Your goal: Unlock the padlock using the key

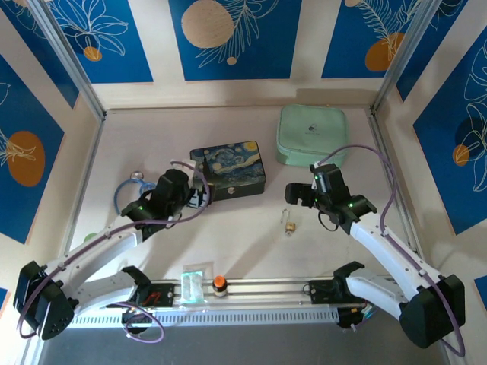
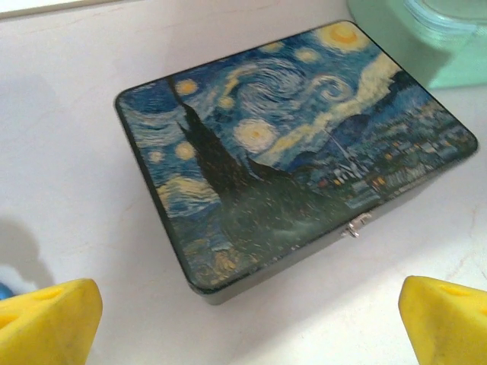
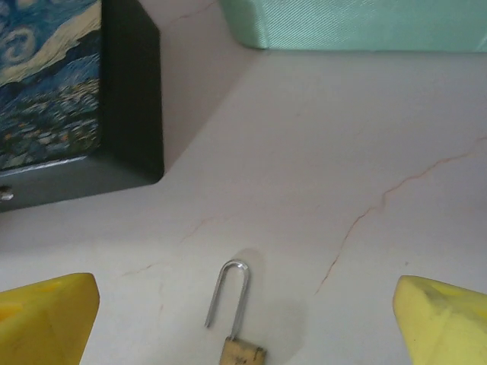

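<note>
The small brass padlock (image 1: 288, 224) lies flat on the table in front of the painted box, shackle pointing away from the arms. In the right wrist view the padlock (image 3: 242, 351) sits at the bottom edge, between the yellow fingertips (image 3: 47, 318). Its silver shackle (image 3: 230, 296) has one leg ending free beside the body. My right gripper (image 1: 294, 195) (image 3: 243, 328) is open, just behind the padlock, with nothing in it. My left gripper (image 1: 199, 195) (image 2: 243, 327) is open too, facing the dark blue painted box (image 2: 293, 144) (image 1: 227, 169). The key is hidden.
A mint green zip case (image 1: 310, 134) (image 3: 358, 23) lies at the back right. A blue looped cable (image 1: 125, 190) is left of the left arm. On the front rail (image 1: 259, 287) sit an orange-capped knob (image 1: 219, 284) and a clear plastic piece (image 1: 192, 285).
</note>
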Action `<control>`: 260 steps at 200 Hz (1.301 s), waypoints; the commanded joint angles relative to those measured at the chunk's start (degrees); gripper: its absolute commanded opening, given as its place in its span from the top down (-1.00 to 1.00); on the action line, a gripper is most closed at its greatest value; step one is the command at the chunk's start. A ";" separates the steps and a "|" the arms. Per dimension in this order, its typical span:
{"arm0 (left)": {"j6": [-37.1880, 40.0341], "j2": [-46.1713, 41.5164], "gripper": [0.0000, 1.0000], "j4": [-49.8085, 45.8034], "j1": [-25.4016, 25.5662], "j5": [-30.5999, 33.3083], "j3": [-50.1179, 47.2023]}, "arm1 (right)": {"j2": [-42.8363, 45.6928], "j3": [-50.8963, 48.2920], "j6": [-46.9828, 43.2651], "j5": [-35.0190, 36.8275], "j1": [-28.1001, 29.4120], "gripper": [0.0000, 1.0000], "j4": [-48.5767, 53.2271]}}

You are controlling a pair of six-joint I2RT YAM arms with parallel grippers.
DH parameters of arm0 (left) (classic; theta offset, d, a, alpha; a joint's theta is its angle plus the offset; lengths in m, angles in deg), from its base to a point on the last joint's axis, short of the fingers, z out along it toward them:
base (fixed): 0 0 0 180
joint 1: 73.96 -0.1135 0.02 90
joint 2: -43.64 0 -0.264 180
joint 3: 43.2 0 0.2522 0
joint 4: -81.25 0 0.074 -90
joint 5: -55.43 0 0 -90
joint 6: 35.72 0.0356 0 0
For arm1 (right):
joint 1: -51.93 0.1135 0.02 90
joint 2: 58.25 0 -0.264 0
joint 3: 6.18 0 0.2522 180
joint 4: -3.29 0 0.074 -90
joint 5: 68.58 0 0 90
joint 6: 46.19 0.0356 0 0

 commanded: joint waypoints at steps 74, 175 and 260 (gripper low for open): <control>-1.67 -0.32 -0.98 6.09 -9.71 0.85 -3.46 | -1.34 -4.15 -2.56 0.22 -8.89 -0.99 -9.80; 17.94 9.61 -0.98 40.23 -15.98 25.81 -18.02 | -8.84 -20.77 -13.29 4.15 -19.55 -0.99 -50.39; 18.71 24.56 -0.99 70.32 -26.83 6.83 -24.62 | -23.59 -18.05 -18.55 -1.15 -19.81 -0.99 -68.66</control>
